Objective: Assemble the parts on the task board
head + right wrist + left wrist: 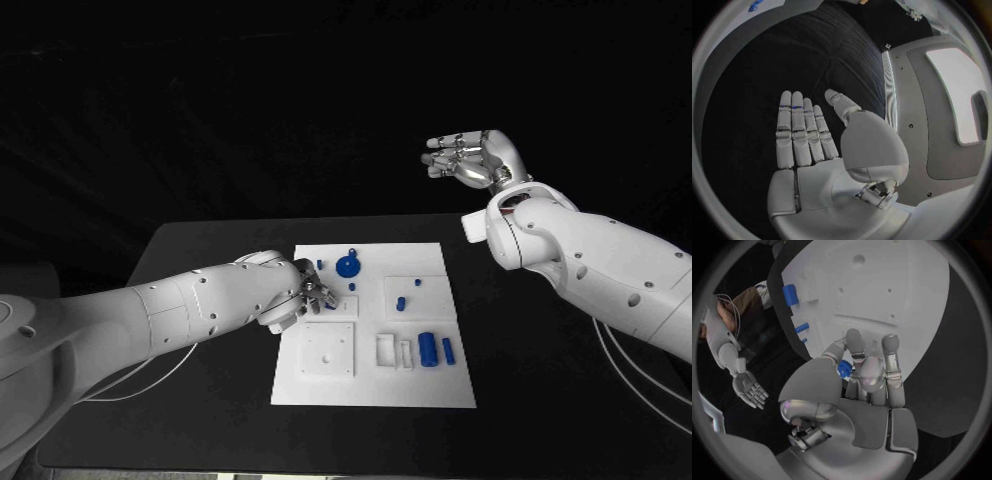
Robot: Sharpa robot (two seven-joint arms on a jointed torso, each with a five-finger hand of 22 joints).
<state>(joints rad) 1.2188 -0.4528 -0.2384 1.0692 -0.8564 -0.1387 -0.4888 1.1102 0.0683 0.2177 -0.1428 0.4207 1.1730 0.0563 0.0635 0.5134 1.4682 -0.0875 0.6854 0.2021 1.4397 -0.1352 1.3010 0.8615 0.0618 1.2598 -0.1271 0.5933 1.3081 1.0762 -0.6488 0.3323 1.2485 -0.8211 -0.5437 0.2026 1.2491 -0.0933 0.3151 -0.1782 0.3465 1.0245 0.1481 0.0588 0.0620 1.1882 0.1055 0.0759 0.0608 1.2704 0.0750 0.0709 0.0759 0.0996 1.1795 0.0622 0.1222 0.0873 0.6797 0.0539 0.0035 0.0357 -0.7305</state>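
The white task board point(433, 385) lies in the middle of the black table. My left hand point(307, 299) rests over the board's left edge and pinches a small blue part point(844, 369) between thumb and fingers point(859, 351). On the board lie a round blue part point(349, 266), four small blue pegs point(414, 282) point(397, 301), and a blue cylinder point(427, 347) with a thinner one point(447, 349) beside it. My right hand point(470, 157) is raised high beyond the table's far right, palm empty, its fingers point(801, 130) partly curled.
A square raised block point(326, 350) and a small frame-shaped recess point(385, 348) sit on the near half of the board. Bare black table point(188, 420) surrounds the board. The left wrist view shows the board point(879, 285) with blue parts point(790, 293) at its edge.
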